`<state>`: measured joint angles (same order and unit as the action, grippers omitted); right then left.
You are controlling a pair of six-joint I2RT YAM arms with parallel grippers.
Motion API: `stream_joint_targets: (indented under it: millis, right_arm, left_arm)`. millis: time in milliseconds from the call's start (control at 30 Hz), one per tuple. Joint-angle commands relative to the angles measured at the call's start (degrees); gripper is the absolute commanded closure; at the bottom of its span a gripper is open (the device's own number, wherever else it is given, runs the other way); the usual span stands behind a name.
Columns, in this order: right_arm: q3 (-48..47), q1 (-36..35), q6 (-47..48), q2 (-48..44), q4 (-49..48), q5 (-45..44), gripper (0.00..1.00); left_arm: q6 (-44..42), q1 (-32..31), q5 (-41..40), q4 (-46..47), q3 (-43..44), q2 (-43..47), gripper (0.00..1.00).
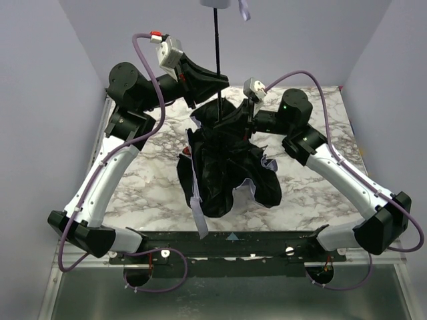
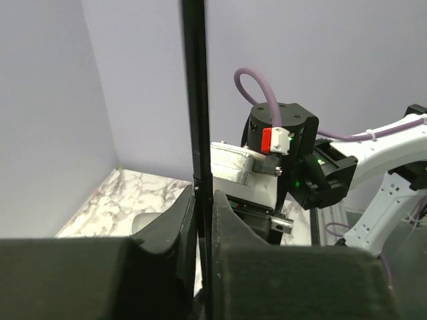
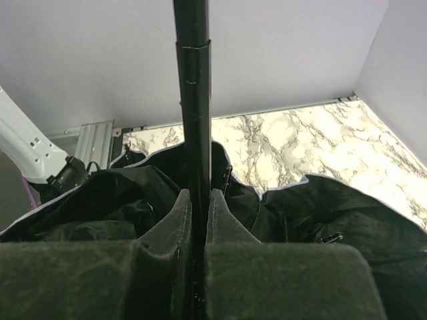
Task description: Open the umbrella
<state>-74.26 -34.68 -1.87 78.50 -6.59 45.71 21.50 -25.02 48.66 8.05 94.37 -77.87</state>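
The umbrella stands upright in the middle of the table, its black canopy (image 1: pixel 227 167) hanging loose and crumpled with pale lavender edges. Its thin black shaft (image 1: pixel 217 53) rises to the lavender handle (image 1: pixel 217 3) at the top edge, with a strap (image 1: pixel 245 9) beside it. My left gripper (image 1: pixel 215 83) is shut on the shaft (image 2: pixel 197 100) high up. My right gripper (image 1: pixel 245 119) is shut on the shaft (image 3: pixel 193 100) lower down, just above the canopy (image 3: pixel 100 193). The mint-green case is out of view.
A lavender closing strap (image 1: pixel 197 210) hangs from the canopy toward the table's near edge. The marble tabletop (image 1: pixel 313 187) is walled in by grey panels on three sides. The right arm's wrist (image 2: pixel 277 143) sits close in front of my left gripper.
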Motion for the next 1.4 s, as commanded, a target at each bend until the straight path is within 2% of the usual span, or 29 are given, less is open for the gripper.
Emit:
stream_joint_targets:
  millis: [0, 67, 100, 200, 300, 333, 367, 400, 433, 500, 533, 600, 767, 867, 1000, 1233, 1367]
  right_arm:
    - [-1.1, -0.3, -1.3, -0.1, -3.3, 0.0, 0.96]
    - [-2.2, -0.3, -3.6, 0.6, -4.8, -0.7, 0.73]
    - [-3.0, -0.3, -4.8, 1.1, -5.6, -0.9, 0.67]
    - [-6.0, -0.3, -6.9, 3.2, -6.9, -1.7, 0.62]
    - [-7.3, -0.3, -6.5, 4.6, -7.1, -1.4, 0.68]
    - [-7.4, -0.3, -6.3, 4.9, -7.0, -1.1, 0.78]
    - [-7.6, -0.3, -5.7, 5.3, -6.6, -0.7, 0.92]
    - [-7.7, -0.3, -5.4, 5.4, -6.1, -0.7, 0.99]
    - [-7.6, -0.3, -5.5, 5.6, -6.0, -1.2, 1.00]
    - [-7.8, -0.3, -5.2, 5.5, -5.6, -2.5, 1.00]
    - [-8.0, -0.3, -5.0, 5.4, -5.5, -3.5, 1.00]
    - [-8.5, -0.3, -4.7, 5.4, -5.4, -5.1, 1.00]
    - [-9.4, -0.3, -4.0, 5.4, -5.4, -6.5, 1.00]
    - [-9.7, -0.3, -3.9, 5.6, -5.4, -6.6, 1.00]
    - [-11.3, -0.3, -4.1, 6.7, -5.3, -6.3, 1.00]
    - [-16.5, -0.2, -3.1, 8.2, -4.4, -8.6, 1.00]
    - [-18.5, 0.1, -3.0, 8.1, -4.4, -9.8, 1.00]
  left_arm:
    - [3.1, 0.0, 3.0, 0.9, 0.0, -1.2, 1.00]
    - [3.8, 0.0, 4.2, 2.2, -0.8, -0.8, 1.00]
    - [4.1, -0.1, 4.5, 2.5, -0.9, -0.7, 1.00]
    - [4.4, -0.1, 4.9, 2.5, -1.3, -0.7, 1.00]
    - [4.3, -0.1, 4.7, 2.2, -1.7, -0.5, 1.00]
    - [4.3, -0.1, 4.7, 2.2, -1.8, -0.4, 1.00]
    - [4.2, -0.1, 4.8, 2.1, -1.8, -0.3, 1.00]
    - [3.9, -0.1, 4.8, 1.8, -1.8, -0.2, 1.00]
    - [3.4, -0.1, 4.6, 1.1, -1.8, 0.0, 0.91]
    - [2.1, 1.0, 4.1, -1.1, -2.4, 0.9, 0.49]
    - [1.3, 2.1, 3.8, -1.8, -3.3, 1.8, 0.38]
    - [-3.4, 4.5, 3.8, -5.1, -5.8, 3.8, 0.31]
    - [-27.1, 8.5, 2.7, -17.7, -15.6, 10.5, 0.33]
    - [-38.0, 7.8, -0.1, -21.6, -20.5, 13.1, 0.43]
    - [-50.1, 4.7, -4.0, -29.1, -20.1, 11.0, 0.53]
    - [-60.5, 4.2, -13.4, -36.3, -22.7, 6.9, 0.62]
    - [-62.8, 9.9, -15.1, -38.4, -24.6, 5.2, 0.64]
